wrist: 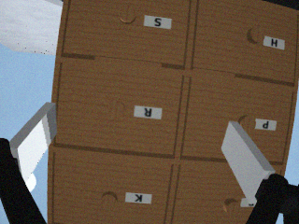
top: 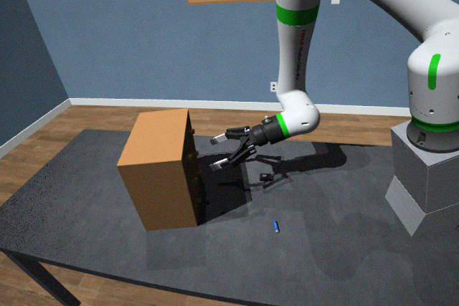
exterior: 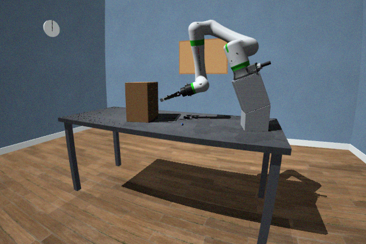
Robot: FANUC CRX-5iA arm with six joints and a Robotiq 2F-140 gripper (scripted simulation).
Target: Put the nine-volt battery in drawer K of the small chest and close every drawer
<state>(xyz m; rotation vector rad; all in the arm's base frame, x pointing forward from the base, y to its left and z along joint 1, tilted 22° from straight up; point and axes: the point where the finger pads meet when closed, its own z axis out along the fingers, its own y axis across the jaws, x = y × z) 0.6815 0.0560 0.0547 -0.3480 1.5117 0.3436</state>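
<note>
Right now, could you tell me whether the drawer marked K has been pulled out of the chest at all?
No, in the wrist view the K drawer sits flush with its neighbours in the chest front.

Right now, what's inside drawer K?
Cannot tell. Drawer K sits flush in the chest like the others, so only its front, knob and label show. The open gripper holds nothing.

one chest (top: 159, 169), six drawers (wrist: 121, 19), one battery (top: 275, 226)
</note>
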